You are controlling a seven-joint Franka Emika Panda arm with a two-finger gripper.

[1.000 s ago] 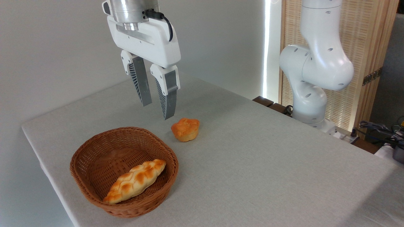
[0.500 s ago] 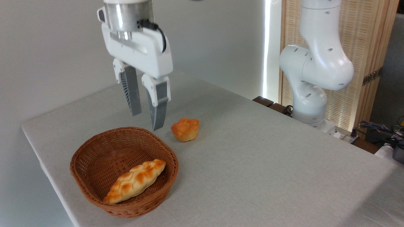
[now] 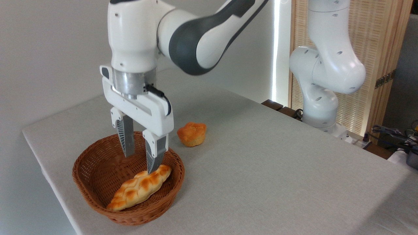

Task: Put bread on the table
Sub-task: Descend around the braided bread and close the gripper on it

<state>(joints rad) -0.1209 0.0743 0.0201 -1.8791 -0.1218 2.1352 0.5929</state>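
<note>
Pale cream and toasted golden-brown, the braided bread (image 3: pixel 139 187) is seen lying inside the brown woven basket (image 3: pixel 85 176), set diagonally with its lower tapered end against the near wall and its upper end raised toward the right-hand rim; the loaf is not lifted and is borne by the basket floor. Above its upper end the end effector (image 3: pixel 139 163) is held pointing downward, its two ribbed grey fingers (image 3: pixel 126 138) lowered within the basket's rim; the jaws are fully open with nothing between them; the nearer fingertip is shown at or just above the loaf's upper end, though contact cannot be confirmed; the farther finger is seen against the basket's inner back wall. The white gripper body with its metal collar and black cable is carried by the white and dark grey arm (image 3: pixel 196 36), which is bent in from the upper right. The basket is placed near the left front corner of the bench (image 3: pixel 267 169), whose surface is covered in a light grey-beige cloth. A small orange muffin-shaped bun (image 3: pixel 192 133) is set on the bench just beyond the basket, to its right, apart from the rim. The robot base (image 3: pixel 321 91) is mounted at the far right edge of the bench, before a slatted wooden screen (image 3: pixel 375 42).
</note>
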